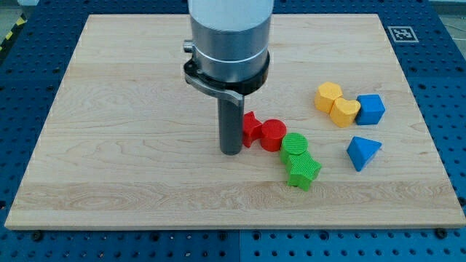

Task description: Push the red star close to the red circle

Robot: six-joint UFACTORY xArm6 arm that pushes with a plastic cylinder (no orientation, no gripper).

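Observation:
The red star (250, 129) lies near the board's middle, partly hidden behind my rod. The red circle (273, 135) sits right beside it on the view's right, touching or nearly touching it. My tip (231, 151) rests on the board just left of the red star, against its left side.
A green circle (294, 145) and a green star (303, 171) lie just right of and below the red circle. A yellow hexagon (328, 96), a yellow heart (345, 111), a blue cube (370, 109) and a blue triangle (362, 151) lie at the right. The wooden board (116, 145) ends near the view's bottom.

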